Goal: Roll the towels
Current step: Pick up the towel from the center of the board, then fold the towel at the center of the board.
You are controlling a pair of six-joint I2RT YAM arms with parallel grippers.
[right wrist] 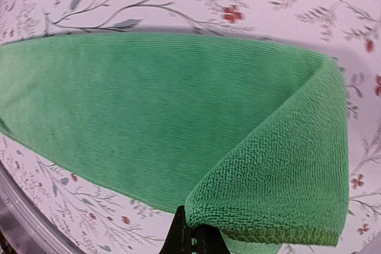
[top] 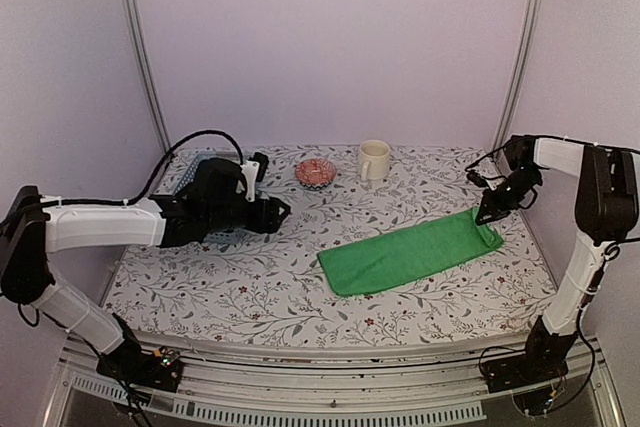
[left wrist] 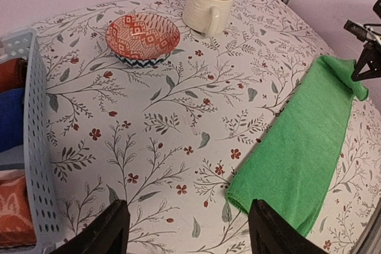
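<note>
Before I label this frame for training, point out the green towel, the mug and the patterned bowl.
green towel (top: 410, 255): top external view, middle of the flat strip.
mug (left wrist: 199, 11): left wrist view, outer wall beside the handle.
patterned bowl (left wrist: 136, 33): left wrist view, inner wall.

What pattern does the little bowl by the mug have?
The bowl is red-orange with white diamonds; left wrist view.
</note>
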